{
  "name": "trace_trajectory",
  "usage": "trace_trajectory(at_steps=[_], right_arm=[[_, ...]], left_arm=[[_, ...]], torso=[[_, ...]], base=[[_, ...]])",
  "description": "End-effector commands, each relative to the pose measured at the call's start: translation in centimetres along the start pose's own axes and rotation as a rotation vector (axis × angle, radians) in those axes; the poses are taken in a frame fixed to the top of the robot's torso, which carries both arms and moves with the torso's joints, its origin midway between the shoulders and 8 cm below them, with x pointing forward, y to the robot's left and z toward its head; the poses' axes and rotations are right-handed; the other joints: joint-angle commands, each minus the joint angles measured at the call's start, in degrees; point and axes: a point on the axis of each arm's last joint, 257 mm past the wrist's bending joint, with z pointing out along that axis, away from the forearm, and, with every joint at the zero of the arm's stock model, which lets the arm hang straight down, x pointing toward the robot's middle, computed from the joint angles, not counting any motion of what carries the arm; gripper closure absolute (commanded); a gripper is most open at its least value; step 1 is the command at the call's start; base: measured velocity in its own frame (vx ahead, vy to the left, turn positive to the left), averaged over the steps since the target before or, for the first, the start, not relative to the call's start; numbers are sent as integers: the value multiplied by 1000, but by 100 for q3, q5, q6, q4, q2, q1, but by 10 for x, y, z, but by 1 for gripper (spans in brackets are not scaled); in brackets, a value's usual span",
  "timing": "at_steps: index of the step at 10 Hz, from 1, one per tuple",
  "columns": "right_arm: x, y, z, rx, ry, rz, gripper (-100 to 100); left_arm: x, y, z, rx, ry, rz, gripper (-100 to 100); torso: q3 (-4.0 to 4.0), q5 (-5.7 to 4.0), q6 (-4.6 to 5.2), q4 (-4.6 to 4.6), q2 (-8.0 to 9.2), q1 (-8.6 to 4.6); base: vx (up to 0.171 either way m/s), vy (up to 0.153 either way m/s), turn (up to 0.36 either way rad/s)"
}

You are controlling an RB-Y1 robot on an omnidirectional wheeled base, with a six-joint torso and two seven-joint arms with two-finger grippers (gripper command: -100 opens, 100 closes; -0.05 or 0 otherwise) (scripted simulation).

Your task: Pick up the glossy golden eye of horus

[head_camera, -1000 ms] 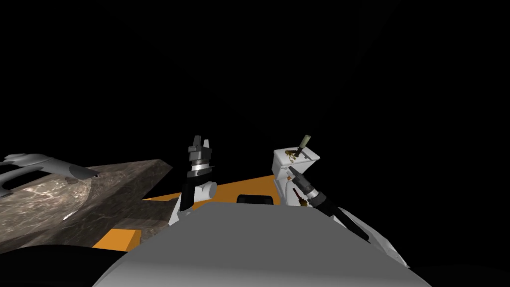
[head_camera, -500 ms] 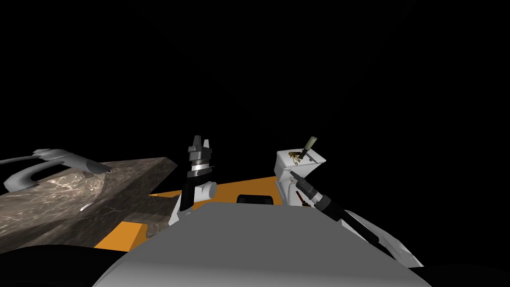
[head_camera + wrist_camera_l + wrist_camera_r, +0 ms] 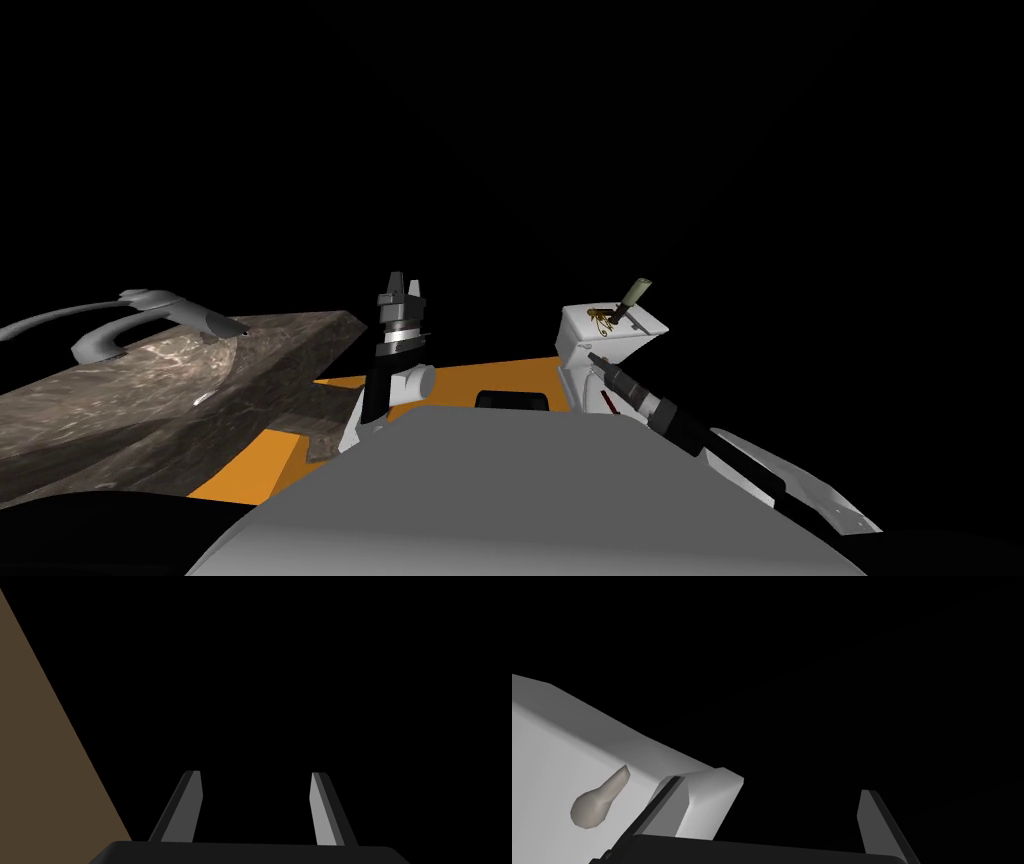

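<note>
Two small shifts since a second ago in the head view: the whole scene has slid sideways, so that's the robot turning or rolling its base, not stuff moving. The white cabinet (image 3: pixel 572 345) now sits a touch more square in front of the right arm. The golden eye of horus (image 3: pixel 601 319) lies flat on top of that cabinet, right beside a greenish cylinder (image 3: pixel 635 295) leaning at the cabinet's far edge. The right gripper (image 3: pixel 594 356) is stretched out toward the cabinet's front face, lower than the top, so it's lined up better but looks like it'll have to come up and over to reach the eye. The left gripper (image 3: pixel 405 285) is parked upright, well away from the cabinet, with the brown marbled counter (image 3: pixel 150 390) on its far side.

Left wrist view: the left gripper (image 3: pixel 255 806) has its fingers spread wide, nothing between them.

Right wrist view: the right gripper (image 3: pixel 772 811) is spread too, empty. One finger overlaps the cabinet's (image 3: pixel 557 741) corner, close to a pale pear-shaped knob (image 3: pixel 599 803) on the cabinet's face. Pretty much still the approach stage, nothing grabbed yet.
</note>
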Motion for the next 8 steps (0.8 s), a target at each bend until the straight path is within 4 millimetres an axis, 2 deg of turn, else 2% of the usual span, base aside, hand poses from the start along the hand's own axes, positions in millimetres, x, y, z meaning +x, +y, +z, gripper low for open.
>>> trace_trajectory(at_steps=[1,2,4,5,6,7,8], right_arm=[[-2,-11,-9,43,26,-18,-100],[-1,-31,-21,102,42,-10,-100],[-5,-32,-24,116,59,-35,-100],[-5,-51,-38,177,77,-33,-100],[-9,-52,-40,187,89,-51,-100],[-10,-70,-55,246,105,-49,-100],[-14,-70,-58,258,118,-69,-100]], left_arm=[[0,0,0,0,0,0,0],[0,0,0,0,0,0,0],[0,0,0,0,0,0,0],[0,0,0,0,0,0,0],[0,0,0,0,0,0,0],[0,0,0,0,0,0,0],[0,0,0,0,0,0,0]], torso=[[0,0,0,0,0,0],[0,1,4,0,0,-1],[0,1,3,0,1,-1],[3,0,5,1,5,-4],[2,0,0,1,3,-2],[1,0,3,1,2,-3],[0,0,0,0,-1,-2]], base=[[22,20,79],[26,27,146],[14,13,47],[17,18,175],[17,15,122],[23,19,179],[21,13,112]])
